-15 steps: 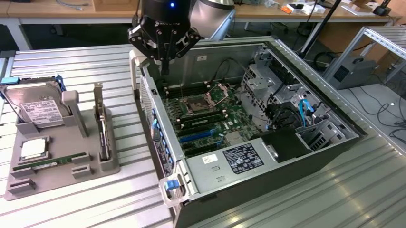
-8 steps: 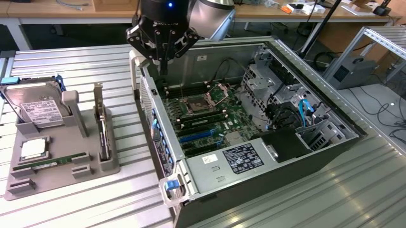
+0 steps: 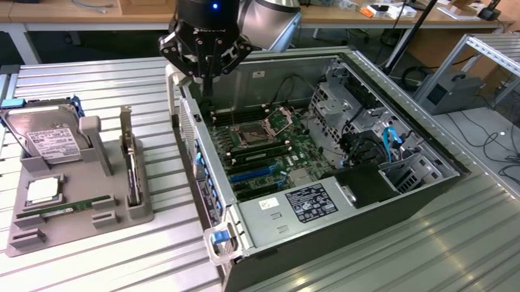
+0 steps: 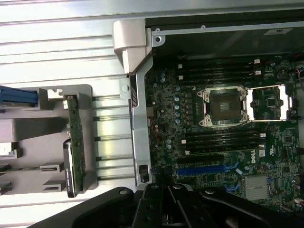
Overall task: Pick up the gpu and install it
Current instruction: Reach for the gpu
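Workbench: ribbed metal table (image 3: 97, 73), with desks and cables in the background. An open case (image 3: 268, 234) lies on its side mid-table with the motherboard (image 3: 268, 152) exposed. In the exterior view a grey tray (image 3: 122, 213) sits at 9 o'clock from the case.

Task item: the gpu (image 3: 128, 159) stands on edge in a tray slot, bracket end at 12 o'clock, untouched. The hard drive (image 3: 50, 141) stands in its own cradle at 9 o'clock from the card, apart from it.

Gripper (image 3: 206, 76): hovering over the case's 11 o'clock corner, fingers closed together, nothing held. The gpu lies at roughly 7 o'clock from it, well apart. In the wrist view the gpu (image 4: 75, 142) shows edge-on beside the case wall, and the blue slots (image 4: 206, 168) are empty.

Step in hand (judgement): the approach to the pick; the card is not yet lifted and nothing is installed.

Notes on doing it well (judgement):
- The fingers need to be spread before they descend. Shut as they are, they would strike the card's top edge.
- The grip should go across the thin dimension, one finger on each face, near the middle of the length so the card hangs level.
- The wrist should line up with the card's long axis, since a skewed grip would twist it in the slot.
- The lift should go straight up out of the slot. Any sideways pull risks dragging the tray.
- The case's raised wall stands between the gripper and the tray and needs clearance.
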